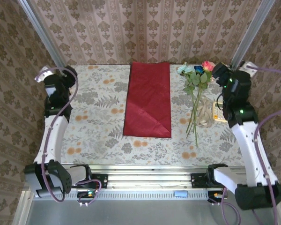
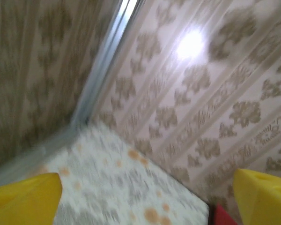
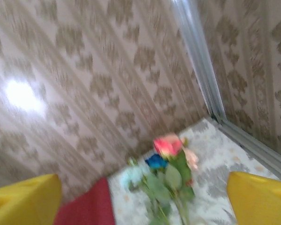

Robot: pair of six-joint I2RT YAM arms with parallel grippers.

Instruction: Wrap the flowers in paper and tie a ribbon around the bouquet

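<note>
The dark red paper (image 1: 147,98) lies flat in the middle of the table, its long side running front to back. To its right lie the flowers (image 1: 196,75), heads toward the back wall and thin green stems pointing at me. A pale beige heap, apparently the ribbon (image 1: 206,114), rests beside the stems. My left gripper (image 1: 62,75) is raised over the far left corner, open and empty (image 2: 147,201), with a corner of the paper (image 2: 222,218) at its right. My right gripper (image 1: 222,71) hovers by the flower heads, open (image 3: 143,201), with the flowers (image 3: 168,164) and the paper (image 3: 84,206) ahead.
A floral tablecloth (image 1: 93,117) covers the table. Patterned walls and metal corner posts (image 1: 42,28) close in the back and sides. A small yellow-edged item (image 1: 220,115) lies by the right arm. Purple cables (image 1: 68,108) loop from both arms.
</note>
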